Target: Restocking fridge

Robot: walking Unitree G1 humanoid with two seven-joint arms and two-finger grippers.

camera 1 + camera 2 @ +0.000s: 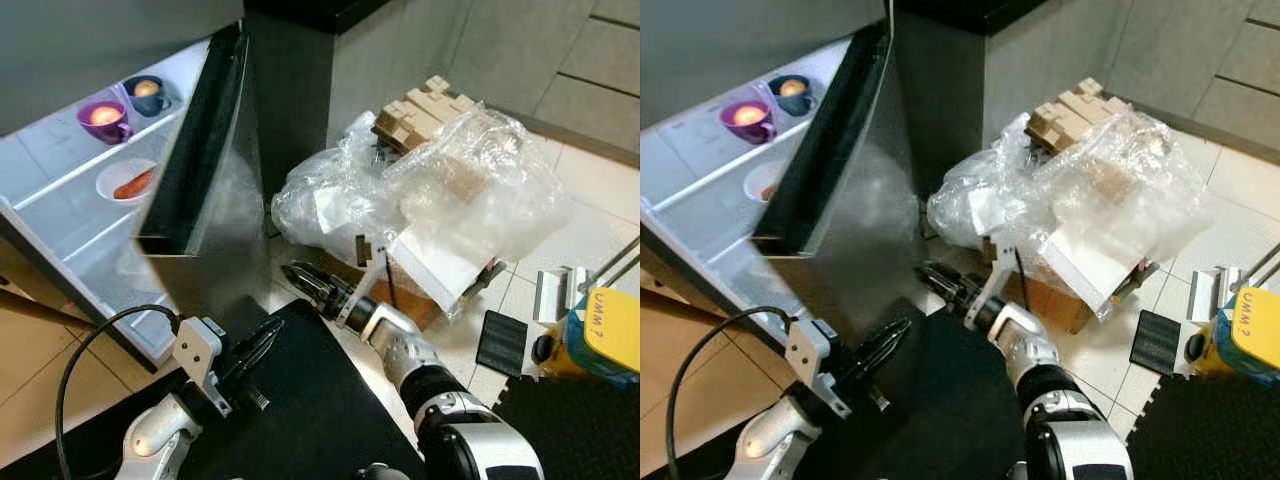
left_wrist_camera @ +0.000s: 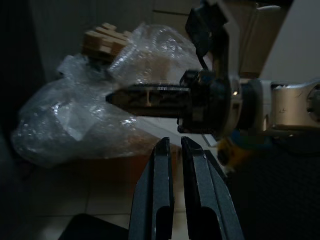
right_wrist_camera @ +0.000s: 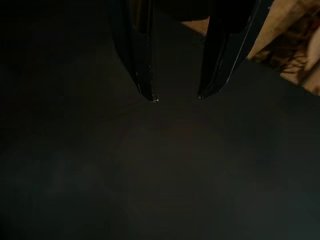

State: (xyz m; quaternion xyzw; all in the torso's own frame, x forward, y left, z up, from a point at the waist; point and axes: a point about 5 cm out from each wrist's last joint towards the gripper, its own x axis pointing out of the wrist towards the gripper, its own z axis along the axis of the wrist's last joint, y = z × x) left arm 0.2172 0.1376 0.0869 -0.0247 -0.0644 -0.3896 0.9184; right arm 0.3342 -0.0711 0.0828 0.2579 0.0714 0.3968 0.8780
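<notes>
The fridge stands open at my left, its steel door swung out toward me. On its white shelves sit a purple cup, a dark blue cup and a small plate with something orange on it. My left gripper hovers low by the door's bottom corner, its fingers pressed nearly together with nothing between them. My right gripper reaches toward the door's lower edge from the right. In the dark right wrist view its gripper stands open and empty.
A heap of clear plastic wrap covers a cardboard box on the tiled floor right of the door, with wooden blocks behind. A yellow container and a small black tile lie at right. Black mat underfoot.
</notes>
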